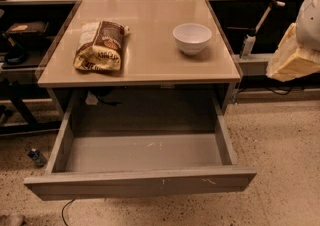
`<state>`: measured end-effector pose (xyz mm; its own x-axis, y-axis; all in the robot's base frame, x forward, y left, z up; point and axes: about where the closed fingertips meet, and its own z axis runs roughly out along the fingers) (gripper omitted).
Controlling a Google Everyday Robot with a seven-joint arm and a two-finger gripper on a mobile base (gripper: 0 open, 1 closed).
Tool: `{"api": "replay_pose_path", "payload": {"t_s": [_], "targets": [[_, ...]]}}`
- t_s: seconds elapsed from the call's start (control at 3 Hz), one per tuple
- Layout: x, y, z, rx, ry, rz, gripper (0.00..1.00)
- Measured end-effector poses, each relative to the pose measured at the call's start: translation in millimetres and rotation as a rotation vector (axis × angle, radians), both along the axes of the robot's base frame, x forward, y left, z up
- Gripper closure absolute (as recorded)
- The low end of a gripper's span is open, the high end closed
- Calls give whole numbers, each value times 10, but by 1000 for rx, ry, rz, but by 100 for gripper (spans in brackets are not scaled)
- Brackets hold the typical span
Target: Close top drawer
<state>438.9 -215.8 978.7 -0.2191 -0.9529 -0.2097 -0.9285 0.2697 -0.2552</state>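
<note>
The top drawer [140,182] is pulled wide open under the beige tabletop. Its plain grey front faces me at the bottom of the view, with small pale scratches. The shallow grey tray [145,152] inside holds nothing. My gripper [291,56] shows as a pale cream wedge under the white arm at the right edge. It hangs in the air to the right of the table, well above and apart from the drawer, and holds nothing that I can see.
A brown snack bag [100,46] and a white bowl [192,37] sit on the tabletop [150,65]. A cluttered bench runs behind. A spray bottle [248,45] stands at the right, a small bottle [36,157] lies on the speckled floor at the left.
</note>
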Motion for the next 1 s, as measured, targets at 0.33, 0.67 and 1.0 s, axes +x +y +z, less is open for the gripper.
{"api": "replay_pose_path", "payload": {"t_s": [0.33,0.67,1.0], "targets": [[-227,-25,-201,-16,36,-51,100],[-600,-58,-636,-28,94,-153,100],[-879,-106,-1274,-21,188,-217,100]]}}
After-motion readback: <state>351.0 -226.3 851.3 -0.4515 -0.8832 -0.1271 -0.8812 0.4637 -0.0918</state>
